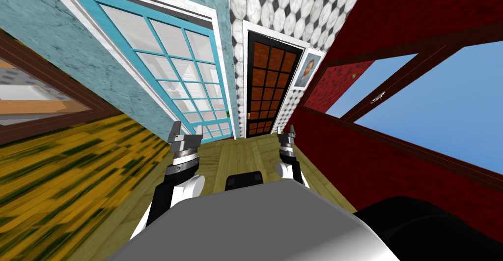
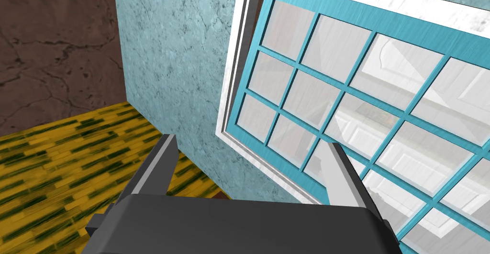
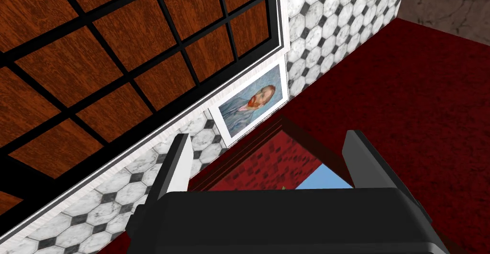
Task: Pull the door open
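A robot stands in a narrow hallway with two doors ahead, both closed and out of reach. At 12 o'clock is a black-framed door with a grid of reddish-brown wooden panels [image 1: 267,86] [image 3: 95,50]. At 11 o'clock, set in a mottled blue-green plaster wall [image 1: 88,61] [image 2: 177,74], is a turquoise-framed door of many glass panes [image 1: 191,71] [image 2: 363,98]. It is not clear which door the task means.

The left gripper [image 1: 188,131] [image 2: 250,143] points towards the turquoise door, its fingers spread and holding nothing. The right gripper [image 1: 287,135] [image 3: 268,135] points towards the panelled door, its fingers also spread and empty.

The step in hand looks like the approach. To do it well, the robot should probably drive closer, find the handle (too small to make out on either door), close the fingers around it, then pull back while leaving room for the door to swing.

The floor ahead is pale olive wooden planking [image 1: 240,155]. The wall at 9 o'clock is yellow, green-flecked planking. A wall of white and black octagonal tiles [image 1: 290,7] [image 3: 335,21] surrounds the panelled door. A small framed portrait of a red-bearded man [image 1: 305,70] [image 3: 249,104] hangs just beside that door. From 1 to 3 o'clock runs a dark red wall [image 1: 373,164] with a wide window showing blue sky [image 1: 442,105].
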